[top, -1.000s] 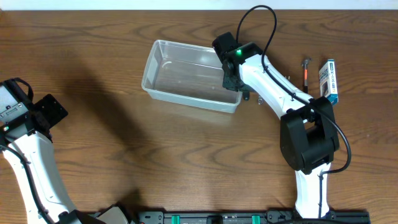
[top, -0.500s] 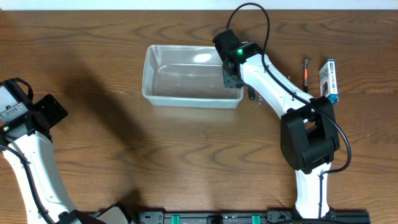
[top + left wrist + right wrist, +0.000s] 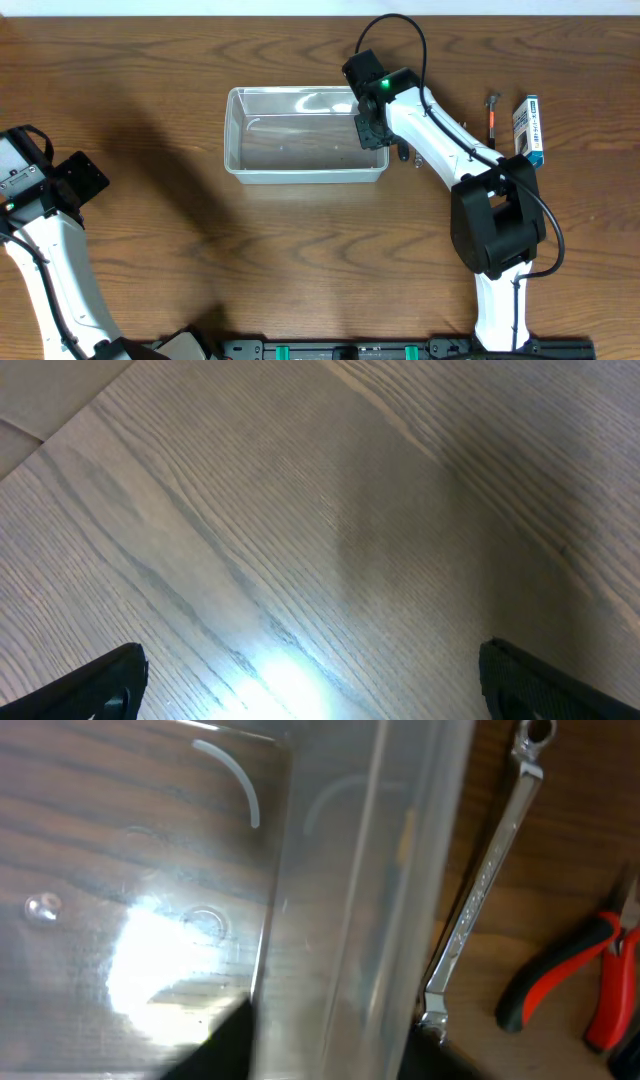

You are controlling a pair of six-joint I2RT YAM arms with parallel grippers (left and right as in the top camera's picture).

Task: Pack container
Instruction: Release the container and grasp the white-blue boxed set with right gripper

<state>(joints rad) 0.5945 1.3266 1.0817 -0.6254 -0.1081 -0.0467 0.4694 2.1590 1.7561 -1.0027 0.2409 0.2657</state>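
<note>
Your right gripper point(image 3: 371, 127) was opening its jaws around the right end wall of the container point(image 3: 290, 140), one finger inside and one outside. The clear bin sat on the worktop point(image 3: 200, 250) slightly far of centre, its long sides running left to right. Just right of that wall lay a wrench point(image 3: 487, 880) and beyond it red-handled pliers point(image 3: 556, 982), with a blue-and-white box point(image 3: 528, 128) well apart toward the right edge, while your left gripper point(image 3: 312, 675) hung over the wood at the left edge, jaws released and spread wide.
</note>
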